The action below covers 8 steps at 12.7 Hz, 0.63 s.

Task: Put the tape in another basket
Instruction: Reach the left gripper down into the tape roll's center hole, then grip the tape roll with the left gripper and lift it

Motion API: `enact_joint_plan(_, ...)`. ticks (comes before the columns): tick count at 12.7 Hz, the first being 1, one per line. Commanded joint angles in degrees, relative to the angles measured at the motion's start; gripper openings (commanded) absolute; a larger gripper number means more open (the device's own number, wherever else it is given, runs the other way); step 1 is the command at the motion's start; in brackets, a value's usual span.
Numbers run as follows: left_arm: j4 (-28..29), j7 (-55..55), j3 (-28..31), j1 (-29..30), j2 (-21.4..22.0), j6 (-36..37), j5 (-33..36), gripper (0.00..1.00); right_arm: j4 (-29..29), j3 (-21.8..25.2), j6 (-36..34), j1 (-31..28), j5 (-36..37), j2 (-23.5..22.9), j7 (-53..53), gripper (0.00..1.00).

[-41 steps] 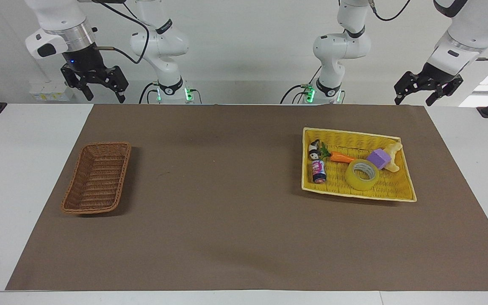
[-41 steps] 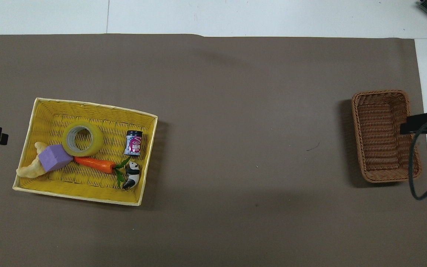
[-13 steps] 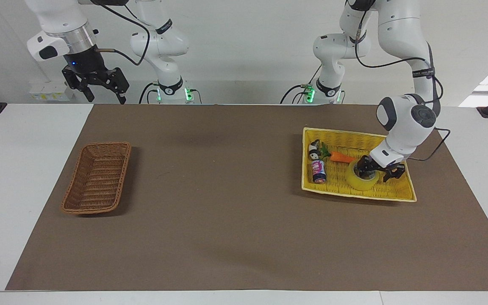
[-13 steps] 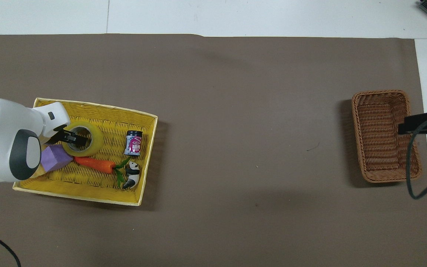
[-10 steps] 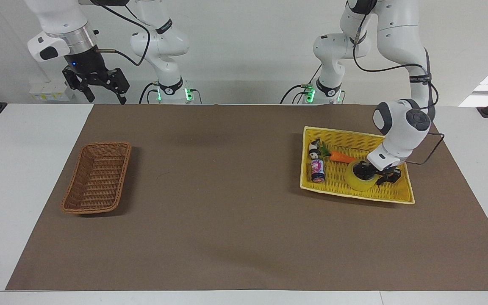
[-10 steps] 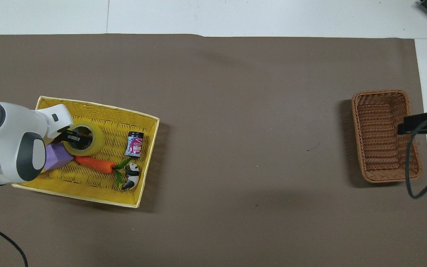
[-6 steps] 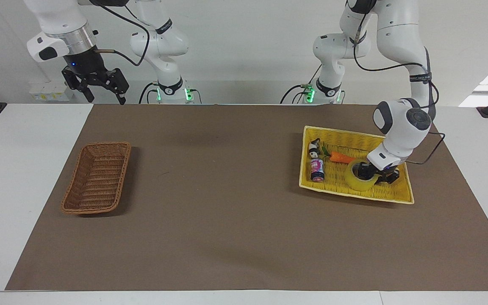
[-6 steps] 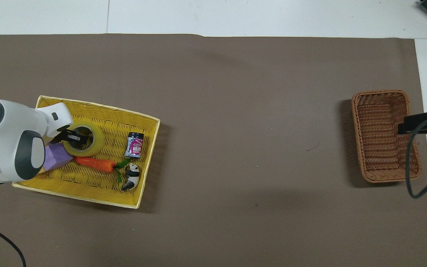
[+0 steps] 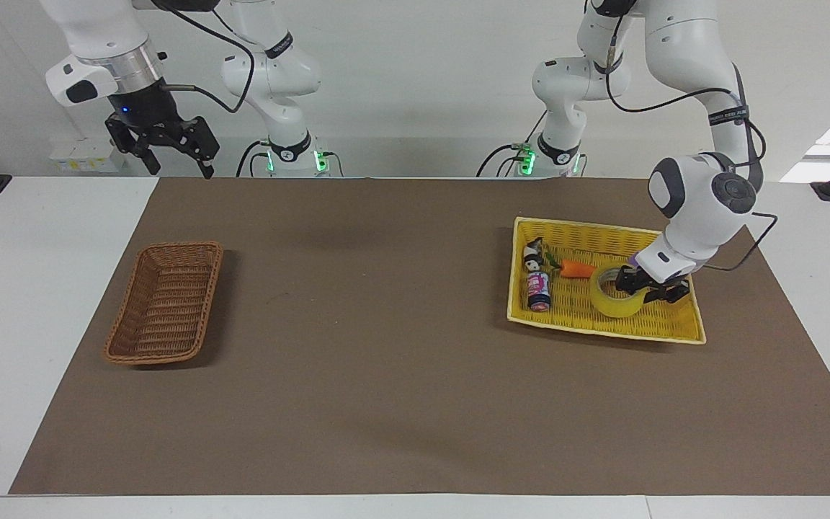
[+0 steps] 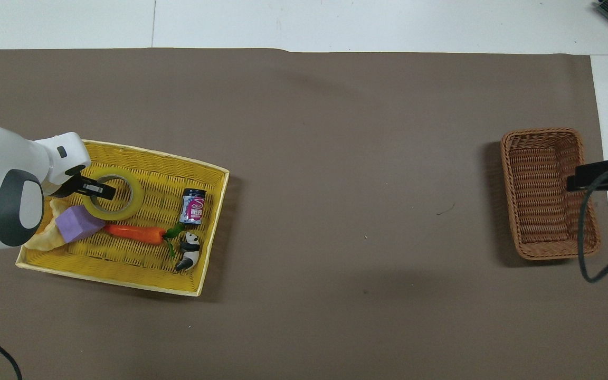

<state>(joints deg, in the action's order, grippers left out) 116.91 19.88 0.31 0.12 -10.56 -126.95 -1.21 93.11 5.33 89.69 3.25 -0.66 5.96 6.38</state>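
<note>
The tape [image 9: 617,301] [image 10: 126,202], a translucent yellow roll, is tilted up inside the yellow woven tray [image 9: 602,329] [image 10: 108,277] at the left arm's end of the table. My left gripper [image 9: 650,287] [image 10: 94,190] is shut on the tape's wall, one finger inside the ring and one outside. The brown wicker basket [image 9: 164,303] [image 10: 547,192] sits at the right arm's end, with nothing in it. My right gripper [image 9: 173,154] [image 10: 602,177] waits open, high above the table edge beside that basket.
In the yellow tray with the tape lie a carrot [image 9: 577,269] [image 10: 134,232], a small can [image 9: 539,290] [image 10: 193,207], a panda figure [image 9: 532,254] [image 10: 188,252] and a purple block [image 10: 77,224]. A brown mat [image 9: 386,360] covers the table between tray and basket.
My left gripper closed on the tape's wall and has tipped the roll up toward the tray's end. The tray shifted slightly. The right arm has stayed still.
</note>
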Motion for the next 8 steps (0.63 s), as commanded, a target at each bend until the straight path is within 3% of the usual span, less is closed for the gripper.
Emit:
enact_joint_plan(1, -1.5, -1.3, 0.3, -0.3, 3.0, 4.9, -0.5, 0.00, 0.6, -0.3, 0.6, -0.5, 0.9, 0.2, 0.0, 1.00)
enact_joint_plan(4, -6.7, -4.8, 0.4, -0.3, 3.9, 12.0, -0.5, 0.00, 0.6, -0.3, 0.8, -0.6, 0.9, 0.2, 0.0, 1.00)
enact_joint_plan(8, -9.1, -22.5, -1.5, -3.9, 5.2, 13.4, -0.6, 0.00, 0.6, -0.3, 0.8, -0.6, 0.9, 0.2, 0.0, 1.00)
